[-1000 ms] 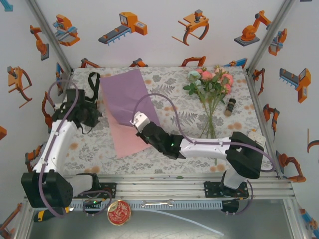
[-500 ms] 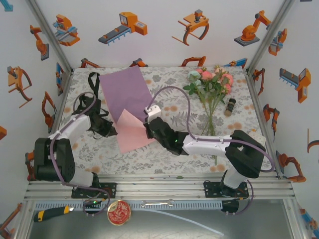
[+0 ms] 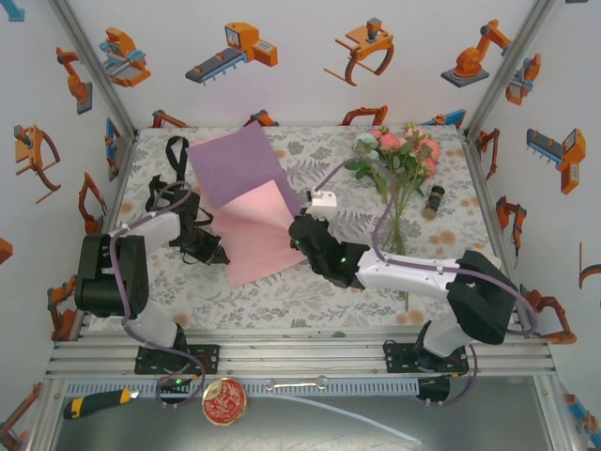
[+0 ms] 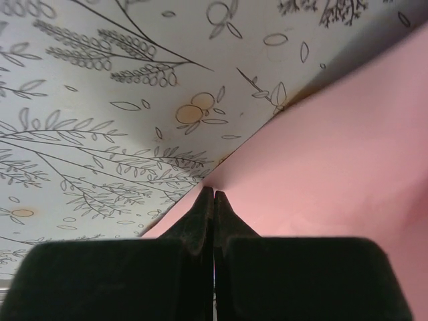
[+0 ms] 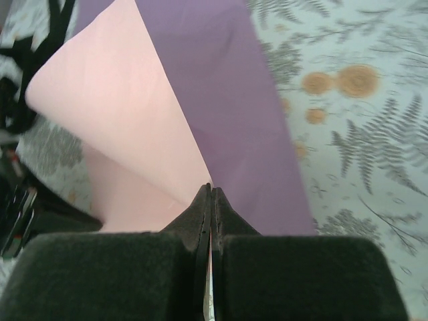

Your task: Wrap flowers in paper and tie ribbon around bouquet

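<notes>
Two grips on paper [image 3: 235, 164]: left claw [image 4: 213, 194] closed tight on pink edge, right claw [image 5: 210, 190] closed tight on lifted fold.

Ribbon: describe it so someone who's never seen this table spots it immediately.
Start at the flower-printed tablecloth and go to its far left corner, left of the purple paper. The ribbon lies there, a limp flat black strip in loose loops. Unlike the arm cables, it is black and flat, not purple-grey and round.
</notes>
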